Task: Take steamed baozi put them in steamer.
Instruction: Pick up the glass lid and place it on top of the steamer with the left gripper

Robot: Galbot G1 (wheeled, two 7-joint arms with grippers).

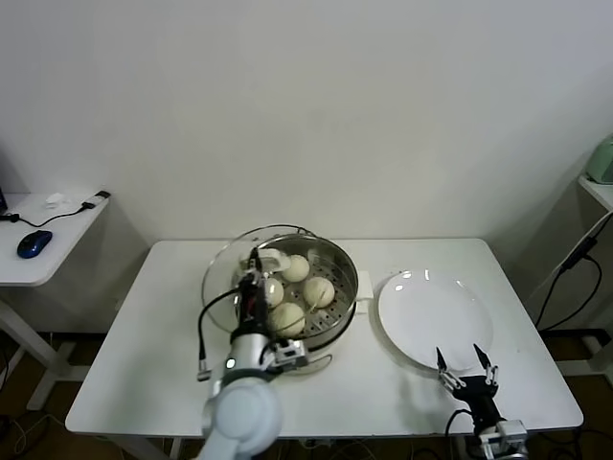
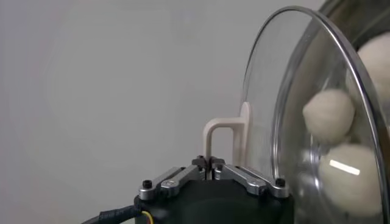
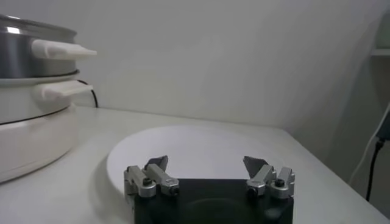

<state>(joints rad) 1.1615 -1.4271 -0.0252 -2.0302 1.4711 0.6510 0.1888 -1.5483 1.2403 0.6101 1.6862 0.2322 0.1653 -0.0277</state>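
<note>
Left gripper (image 2: pixel 210 163): fingers pressed together on the white handle (image 2: pixel 222 137) of the glass lid (image 2: pixel 292 103); in the head view it sits just left of centre, over the left part of the steamer.
Glass lid: round, clear, with a metal rim, held roughly level in the air over the left part of the steamer, so the buns show through the glass in the left wrist view.
Steamed baozi (image 1: pixel 319 291): four pale cream-white round buns, smooth and slightly matte, lying close together on the perforated tray inside the pot, at the middle of the head view; one sits toward the back, one to the right, two nearer the lid.
Steamer (image 1: pixel 347 266): round shiny steel pot on a white base, with white side handles seen at the upper left of the right wrist view; it stands at the centre of the table.
Right gripper (image 1: pixel 466 369): fingers spread wide apart, holding nothing, low in the lower right of the head view, at the near edge of the plate.
Plate (image 1: pixel 421 311): flat, white, round, bare, just right of the steamer.
Table (image 1: pixel 172 316): white, rectangular, carrying the steamer and the plate.
</note>
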